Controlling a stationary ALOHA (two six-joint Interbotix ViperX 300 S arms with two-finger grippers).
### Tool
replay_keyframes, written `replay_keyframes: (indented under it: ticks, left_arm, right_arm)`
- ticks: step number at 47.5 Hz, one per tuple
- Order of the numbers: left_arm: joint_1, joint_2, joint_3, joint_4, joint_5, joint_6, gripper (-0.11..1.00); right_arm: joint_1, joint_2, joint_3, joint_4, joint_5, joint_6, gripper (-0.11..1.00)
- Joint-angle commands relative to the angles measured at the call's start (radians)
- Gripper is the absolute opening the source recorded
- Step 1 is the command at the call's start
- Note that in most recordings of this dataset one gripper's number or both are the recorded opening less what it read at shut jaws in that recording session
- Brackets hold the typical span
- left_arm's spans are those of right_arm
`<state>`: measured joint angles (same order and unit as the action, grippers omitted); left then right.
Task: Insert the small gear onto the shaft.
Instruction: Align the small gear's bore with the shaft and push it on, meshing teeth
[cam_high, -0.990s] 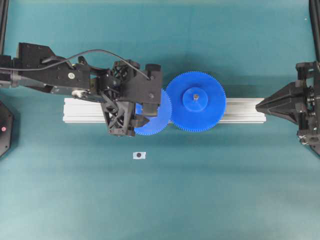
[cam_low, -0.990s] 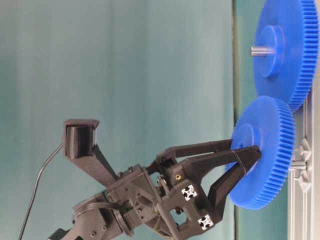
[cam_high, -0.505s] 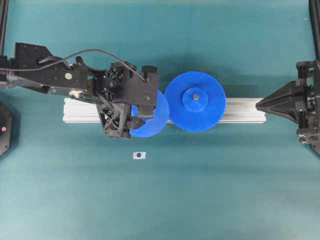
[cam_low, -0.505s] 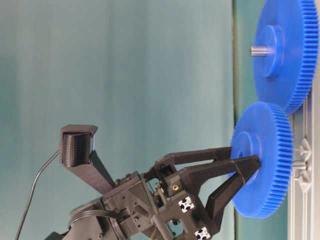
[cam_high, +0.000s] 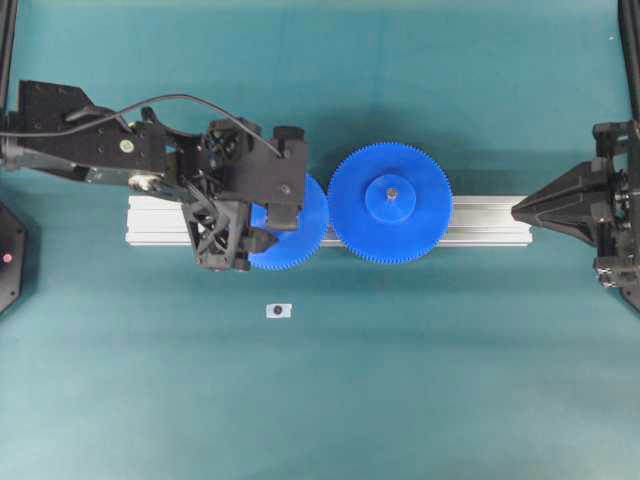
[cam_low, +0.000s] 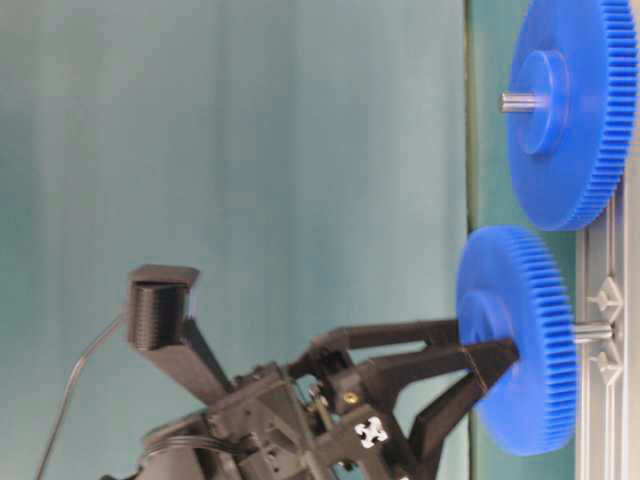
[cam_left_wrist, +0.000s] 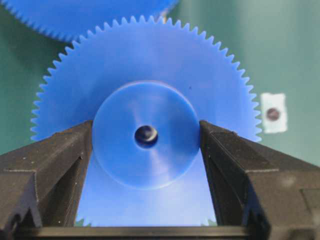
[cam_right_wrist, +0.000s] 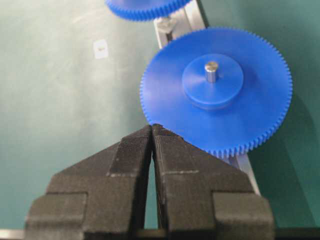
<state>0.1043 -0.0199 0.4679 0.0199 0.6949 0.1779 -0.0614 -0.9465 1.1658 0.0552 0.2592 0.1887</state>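
Left gripper (cam_left_wrist: 146, 150) reaches in tilted, jaws pinching small gear (cam_low: 525, 340) by its hub; gear over shaft (cam_low: 592, 331) above rail (cam_high: 480, 222). Right gripper (cam_right_wrist: 151, 131) parked level, jaws pressed together.

Light is bright, even and diffuse, with soft shadows under the large gear (cam_high: 390, 203) and the left arm. The left wrist view is blurred in the background: large gear hazy, white tag (cam_left_wrist: 272, 113) soft. The right wrist view blurs toward its far edge.
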Motion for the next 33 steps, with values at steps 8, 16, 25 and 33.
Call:
replay_keyframes:
  ticks: [8,16,25,33]
  left_arm:
    - [0.021,0.005,-0.002,0.003,-0.012,0.009,0.71]
    - [0.023,0.009,-0.017,0.003,-0.015,0.012,0.71]
    - [0.025,0.014,-0.041,0.002,-0.011,0.015,0.71]
    - [0.025,0.026,-0.051,0.003,-0.002,0.015,0.71]
  right_arm:
    - [-0.003,0.002,-0.009,0.000,-0.009,0.011,0.11]
    - [-0.003,0.000,-0.009,0.000,-0.011,0.018,0.11]
    - [-0.003,0.000,-0.008,0.000,-0.011,0.040,0.11]
    - [-0.003,-0.002,-0.006,0.000,-0.011,0.041,0.11]
